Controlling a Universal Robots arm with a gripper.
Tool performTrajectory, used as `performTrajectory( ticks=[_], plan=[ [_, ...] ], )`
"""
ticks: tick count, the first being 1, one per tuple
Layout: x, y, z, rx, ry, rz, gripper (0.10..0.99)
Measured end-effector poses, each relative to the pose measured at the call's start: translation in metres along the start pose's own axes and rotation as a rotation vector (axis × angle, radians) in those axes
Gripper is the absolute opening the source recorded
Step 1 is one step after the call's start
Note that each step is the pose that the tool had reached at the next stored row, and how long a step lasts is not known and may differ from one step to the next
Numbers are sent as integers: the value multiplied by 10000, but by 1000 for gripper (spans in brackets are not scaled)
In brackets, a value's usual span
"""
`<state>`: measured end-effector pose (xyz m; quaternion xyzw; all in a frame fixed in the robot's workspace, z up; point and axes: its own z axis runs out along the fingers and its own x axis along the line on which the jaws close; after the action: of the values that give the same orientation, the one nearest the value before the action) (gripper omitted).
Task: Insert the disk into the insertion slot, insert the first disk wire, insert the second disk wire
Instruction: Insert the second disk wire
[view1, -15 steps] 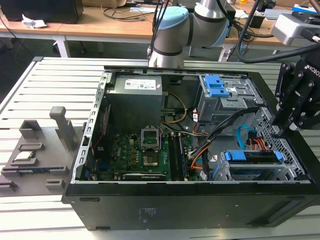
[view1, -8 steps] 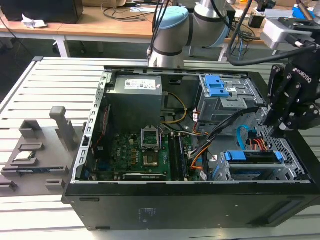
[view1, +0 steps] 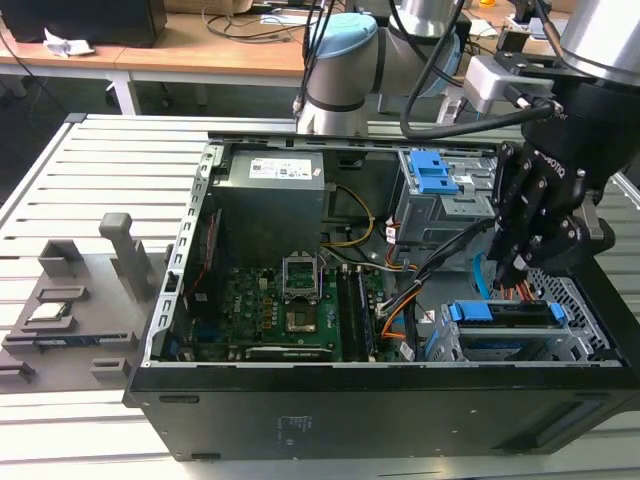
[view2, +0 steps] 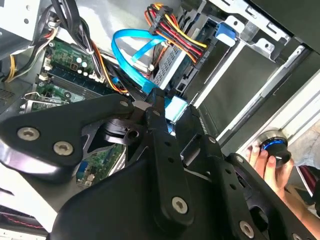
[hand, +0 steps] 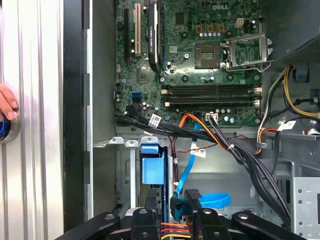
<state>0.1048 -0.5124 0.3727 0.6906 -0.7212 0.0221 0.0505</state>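
Slatted metal table carries an open black computer case, with wooden desks behind it. Inside the case, at the exterior view's right end, hangs the black claw; it is about half open.

Directly beneath the claw, the disk in its blue frame lies in the silver slot. In the first wrist view the disk's blue end tab stands just beside the claw, between the slot's metal walls.

A flat blue wire curls right by the claw. A bundle of red, yellow and black wires runs near it.

Farther from the claw, toward the arm's base, is a grey cage with two blue tabs. The green circuit board and the grey power box lie well apart from the claw, toward the exterior view's left. Grey holder blocks sit on the table beyond that.

Outside the case wall, well away from the claw, a person's hand rests at a round blue-ringed button.
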Motion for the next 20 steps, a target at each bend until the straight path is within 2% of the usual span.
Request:
performTrajectory(
  ticks=[4,7,15,20],
  plan=[
    [0,1,1,0,6,2,361],
    [0,1,1,0,12,2,161],
    [7,1,2,0,21,2,161],
    [86,-3,10,1,29,3,161]
  ],
)
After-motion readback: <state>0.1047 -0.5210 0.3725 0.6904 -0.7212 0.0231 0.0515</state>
